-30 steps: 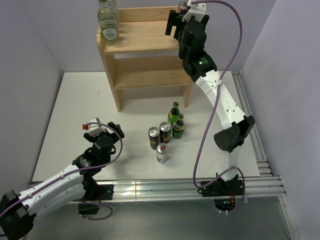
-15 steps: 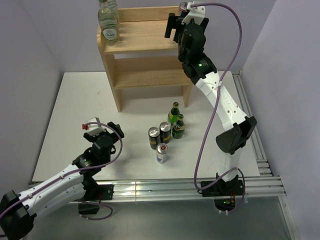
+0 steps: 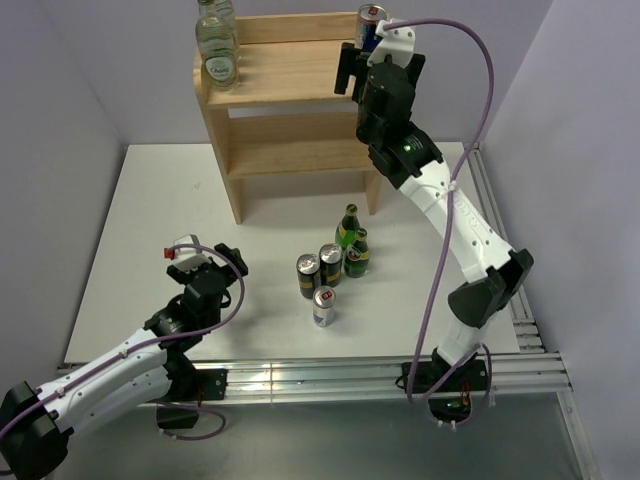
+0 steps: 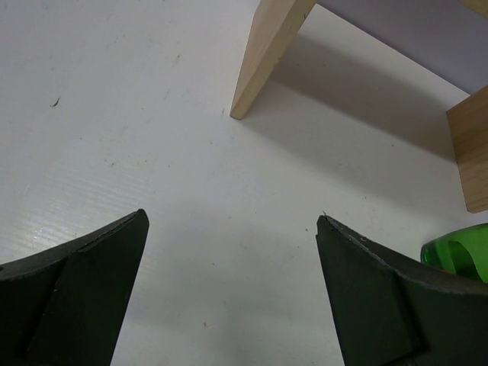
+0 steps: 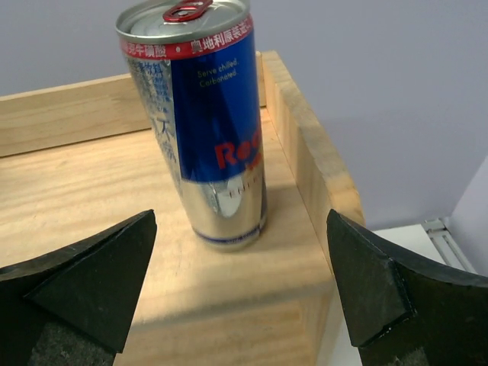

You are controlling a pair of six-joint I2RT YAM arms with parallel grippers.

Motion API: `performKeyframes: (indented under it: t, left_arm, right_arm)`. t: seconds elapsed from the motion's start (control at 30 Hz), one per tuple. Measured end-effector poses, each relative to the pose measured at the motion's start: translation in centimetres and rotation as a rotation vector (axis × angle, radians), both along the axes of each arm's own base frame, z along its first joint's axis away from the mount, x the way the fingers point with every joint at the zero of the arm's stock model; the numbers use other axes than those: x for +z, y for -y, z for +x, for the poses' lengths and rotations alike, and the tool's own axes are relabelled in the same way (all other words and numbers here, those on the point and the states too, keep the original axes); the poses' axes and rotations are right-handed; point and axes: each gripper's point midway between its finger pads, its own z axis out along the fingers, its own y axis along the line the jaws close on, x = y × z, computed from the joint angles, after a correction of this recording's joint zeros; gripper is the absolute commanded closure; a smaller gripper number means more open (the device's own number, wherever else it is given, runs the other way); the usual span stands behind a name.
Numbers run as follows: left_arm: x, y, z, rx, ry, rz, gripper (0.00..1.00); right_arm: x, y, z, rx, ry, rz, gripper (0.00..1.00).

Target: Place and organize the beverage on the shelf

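Silver and blue, a slim silver-and-blue can (image 5: 202, 122) stands upright at the right end of the top tier of the pale wood shelf (image 3: 290, 75), top centre of the overhead frame. Red letters on it read "Red", small white print says "Carbonated", and Chinese characters run along a red band under the rim. The right gripper (image 5: 239, 229) hangs just in front of it, jaws spread wide and touching nothing.

Lower centre of the overhead frame, five drinks wait upright on the white table (image 3: 150, 200): two green bottles (image 3: 347, 228), two black-and-gold cans (image 3: 308, 272) and a second silver can (image 3: 324, 305), their print too small to read. The left gripper (image 3: 205, 258), equally wide and empty, hovers low at lower left and looks the nearer tool to that cluster, which lies to its right.

Two clear glass bottles (image 3: 217, 50) occupy the tier's upper left corner.
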Motion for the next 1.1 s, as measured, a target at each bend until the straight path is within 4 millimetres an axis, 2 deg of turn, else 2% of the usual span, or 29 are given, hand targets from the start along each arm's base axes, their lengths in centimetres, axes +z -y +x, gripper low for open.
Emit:
performKeyframes:
  t: [0.23, 0.33, 0.4, 0.53, 0.57, 0.7, 0.83, 0.93, 1.03, 1.1]
  left_arm:
    - [0.0, 0.0, 0.0, -0.003, -0.002, -0.002, 0.01]
    - [0.0, 0.0, 0.0, -0.003, -0.002, -0.001, 0.01]
    - [0.0, 0.0, 0.0, -0.003, -0.002, -0.001, 0.01]
    - [-0.1, 0.0, 0.0, -0.002, -0.002, -0.001, 0.01]
    - [-0.1, 0.0, 0.0, -0.002, -0.003, 0.000, 0.01]
    - [-0.1, 0.1, 0.1, -0.005, -0.003, -0.002, 0.01]
    - [-0.4, 0.1, 0.1, -0.005, -0.012, 0.006, 0.01]
    - [-0.4, 0.2, 0.1, -0.006, -0.012, 0.007, 0.01]
    - [-0.3, 0.2, 0.2, -0.006, -0.009, 0.003, 0.01]
    - [-0.3, 0.2, 0.2, -0.007, -0.008, 0.001, 0.01]
  right_arm:
    - [0.8, 0.2, -6.1, 0.010, -0.001, 0.039, 0.00]
    - [-0.2, -0.4, -10.0, 0.046, -0.011, 0.076, 0.00]
    - [-2.3, -1.5, -13.3, 0.111, -0.040, 0.101, 0.00]
    - [-8.5, -3.4, -20.5, 0.289, -0.126, 0.176, 0.00]
    - [-9.9, -3.5, -21.6, 0.311, -0.142, 0.197, 0.00]
    - [-18.3, -5.2, -26.9, 0.438, -0.277, 0.224, 0.00]
    - [-24.6, -7.9, -30.6, 0.484, -0.409, 0.194, 0.00]
    - [-30.2, -9.5, -33.7, 0.505, -0.510, 0.130, 0.00]
    - [-35.7, -8.9, -35.7, 0.490, -0.590, 0.082, 0.00]
    - [-38.0, -7.9, -36.0, 0.464, -0.620, 0.079, 0.00]
